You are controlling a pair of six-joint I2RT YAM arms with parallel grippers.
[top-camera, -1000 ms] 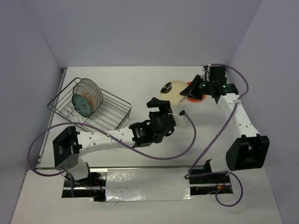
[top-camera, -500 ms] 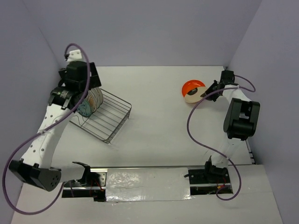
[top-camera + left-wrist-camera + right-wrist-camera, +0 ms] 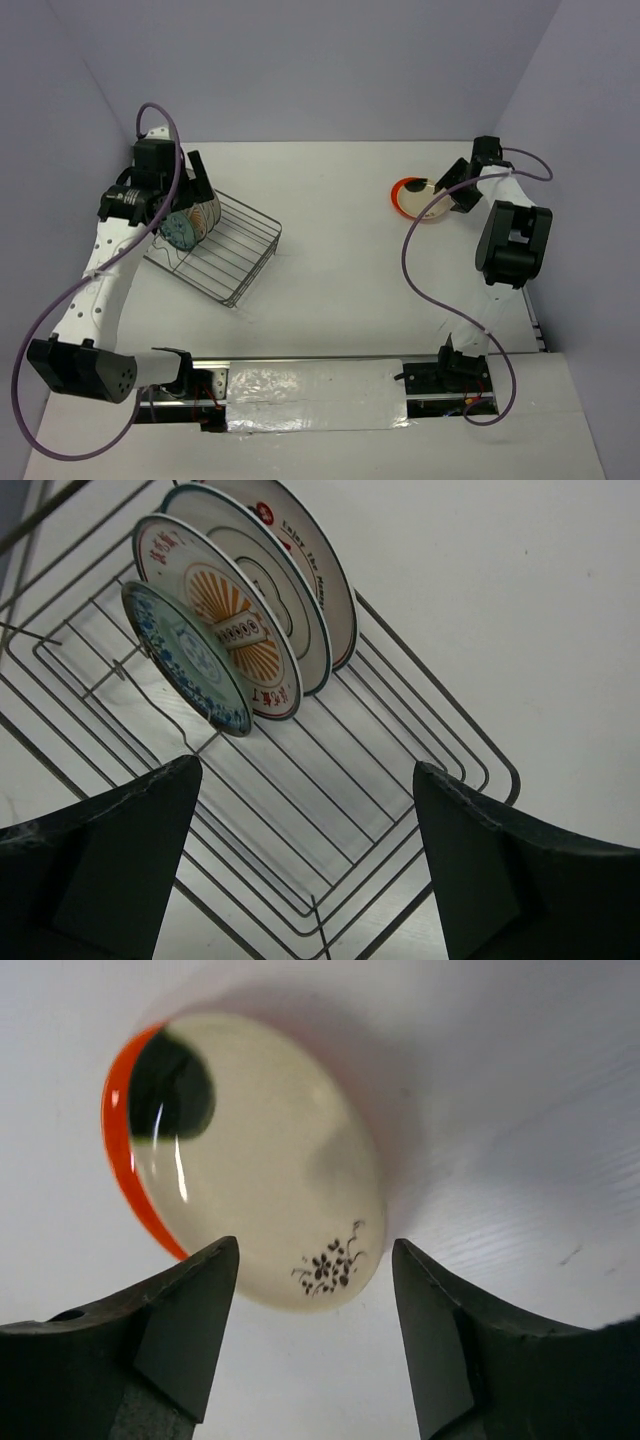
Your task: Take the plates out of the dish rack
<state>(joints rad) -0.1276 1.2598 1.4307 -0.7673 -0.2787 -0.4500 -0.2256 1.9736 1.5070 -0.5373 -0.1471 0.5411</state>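
Okay, left gripper [image 3: 305, 780] hangs over the dish rack [image 3: 240, 250], jaws spread wide, nothing between them. Rack wires run under and ahead of both fingers [image 3: 110, 850]. The plates [image 3: 190, 215] in the rack stand on edge in a tight row ahead of the gripper, off toward the finger on the left of the wrist view. Nearest the gripper: blue-green plate [image 3: 185, 660]. Behind it, sunburst plate [image 3: 232, 630], orange rays, red marks on the rim. Then teal-rimmed plate [image 3: 285, 610], face mostly hidden. Farthest: red-lettered plate [image 3: 315, 570], white. No finger touches any plate. In the top view the rack sits at an angle on the white table [image 3: 330, 280].

Right gripper [image 3: 315, 1250] is at the far right of the table, well apart from the rack. Jaws spread, holding nothing. Cream plate [image 3: 260, 1160] lies flat just ahead of its tips, near edge reaching in between them, no contact visible. Dark patch on the plate's far side, small dark flower sprig on the side nearest the gripper. It sits on the orange plate [image 3: 112, 1160], of which only a strip of rim shows.
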